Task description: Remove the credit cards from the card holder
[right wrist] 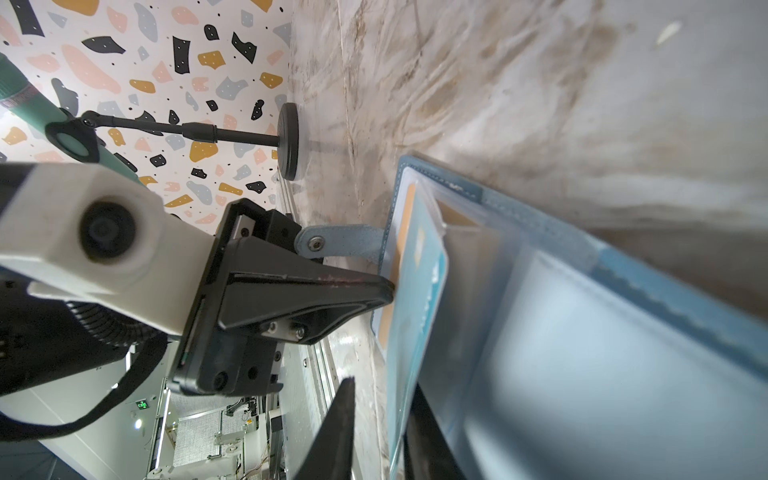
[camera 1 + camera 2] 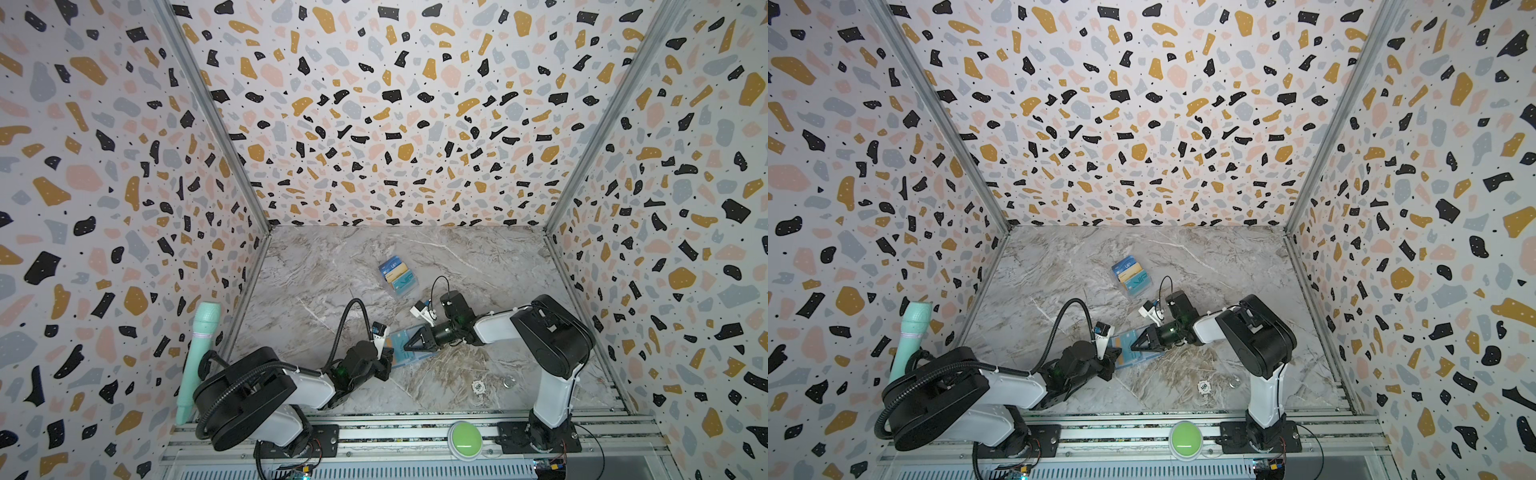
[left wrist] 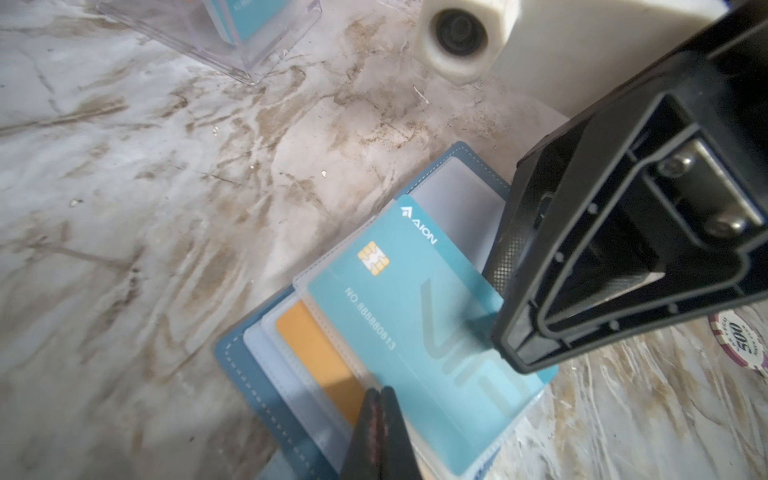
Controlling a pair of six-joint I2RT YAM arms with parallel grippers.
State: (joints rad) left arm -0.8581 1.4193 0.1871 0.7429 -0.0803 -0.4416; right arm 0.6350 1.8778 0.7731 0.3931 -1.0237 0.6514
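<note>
In both top views, your left pincer [image 2: 385,360] [image 2: 1111,357] and right pincer [image 2: 409,343] [image 2: 1136,343] meet nose to nose. Under them, the open card holder [image 2: 401,358] [image 2: 1129,359] lies flat on the marble table [image 2: 332,270]. A clear stand [image 2: 397,276] with cards in it sits well past the right pincer. A poker chip [image 2: 478,387] lies apart from that pincer, on its other side.

In the left wrist view, your left pincer [image 3: 379,392] is squeezed together. Its tip sits on the clear sleeve pages, right between the yellow-tan card [image 3: 320,353] and the teal card [image 3: 415,316]. You cannot tell if a page is nipped. Both cards are in the card holder [image 3: 237,353]. The right pincer [image 3: 515,340] sits at the teal card's other side, across from the left pincer.

In the right wrist view, your right pincer [image 1: 384,399] has its two fingers [image 1: 336,432] apart. The edge of the teal card [image 1: 419,299] stands between them, with a gap on one side. The left pincer [image 1: 384,291] touches the same card's sleeve farther along. The blue snap strap [image 1: 332,245] lies just beside the left pincer.
</note>
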